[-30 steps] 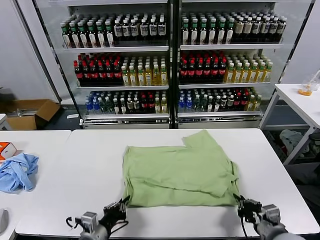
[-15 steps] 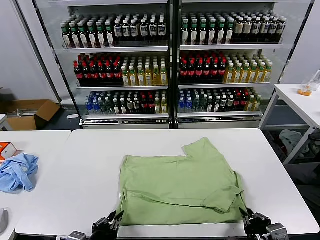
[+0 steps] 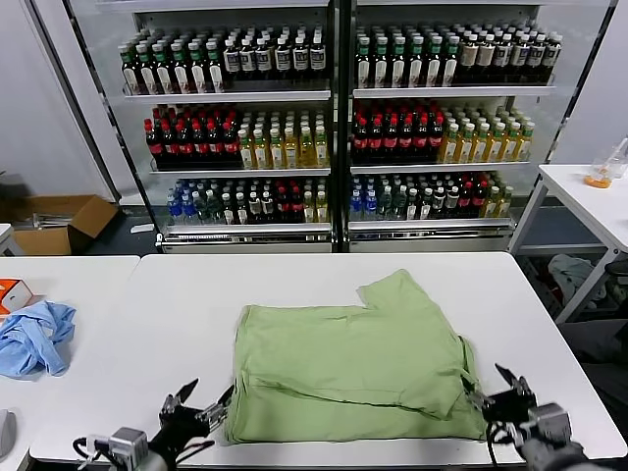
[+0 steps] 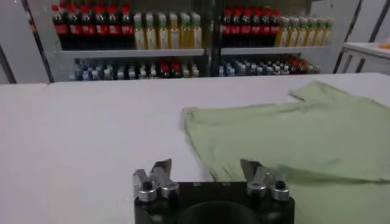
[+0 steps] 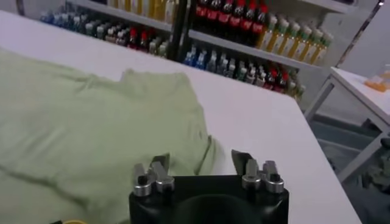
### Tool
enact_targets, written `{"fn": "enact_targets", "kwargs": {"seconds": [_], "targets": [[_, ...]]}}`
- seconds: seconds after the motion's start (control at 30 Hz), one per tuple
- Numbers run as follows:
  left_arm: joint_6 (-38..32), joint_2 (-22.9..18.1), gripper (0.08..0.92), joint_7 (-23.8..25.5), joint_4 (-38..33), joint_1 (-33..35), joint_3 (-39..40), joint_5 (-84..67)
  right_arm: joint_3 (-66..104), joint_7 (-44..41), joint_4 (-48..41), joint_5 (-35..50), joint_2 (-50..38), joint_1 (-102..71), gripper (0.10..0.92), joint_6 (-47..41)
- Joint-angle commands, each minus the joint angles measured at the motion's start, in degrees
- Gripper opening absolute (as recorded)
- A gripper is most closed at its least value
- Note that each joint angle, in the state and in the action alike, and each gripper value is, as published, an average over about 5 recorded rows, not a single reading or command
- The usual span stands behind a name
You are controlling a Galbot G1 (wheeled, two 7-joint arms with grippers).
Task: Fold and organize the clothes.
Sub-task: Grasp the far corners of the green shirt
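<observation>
Both sets of fingers now stand spread wide and empty — a second ago they were pinched on the near corners of the shirt, and they have let go. The left gripper (image 3: 199, 409) sits just off the shirt's near left corner, the right gripper (image 3: 494, 391) just off the near right one; in each wrist view the fingers (image 4: 159, 172) (image 5: 159, 165) frame the shirt's edge and bare white table beyond them.

The light green shirt (image 3: 353, 358) has been drawn toward the robot and now lies with its lower hem close to the near edge of the table (image 3: 128, 343), doubled over itself, one sleeve poking out at the far side. My guess is that one fold is finished and laid down; further folds would be needed before it counts as tidy.

Off to the left, well apart from the shirt, a crumpled light blue garment (image 3: 34, 337) lies on a neighbouring table, with a small orange box (image 3: 12, 292) near it. Behind everything stands a glass-fronted drinks cooler (image 3: 334, 128) packed with rows of bottles, and a cardboard box (image 3: 54, 221) sits on the floor at the left.
</observation>
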Motion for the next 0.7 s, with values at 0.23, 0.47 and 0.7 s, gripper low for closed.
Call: {"fn": "enact_targets", "kwargs": {"seconds": [0.23,0.47,0.7], "targets": [[2.68,2.96,0.822,-0.24,22.64,-31.6,11.4,-7.87,-26.56,0.62,-28.21,8.08,3.5,42.8,0.823,-0.53],[3.33,1.09,0.823,-0.48,29.23,-39.36,17.31,-7.48,-33.96,-0.07,-38.63,8.32,7.34,53.16,0.823,-0.54],[3.83,-1.48,0.823,-1.12,33.95,-44.23,21.05,-6.95,-37.17,-1.14,-46.98,8.5,10.69,59.25,0.823,-0.56]]}}
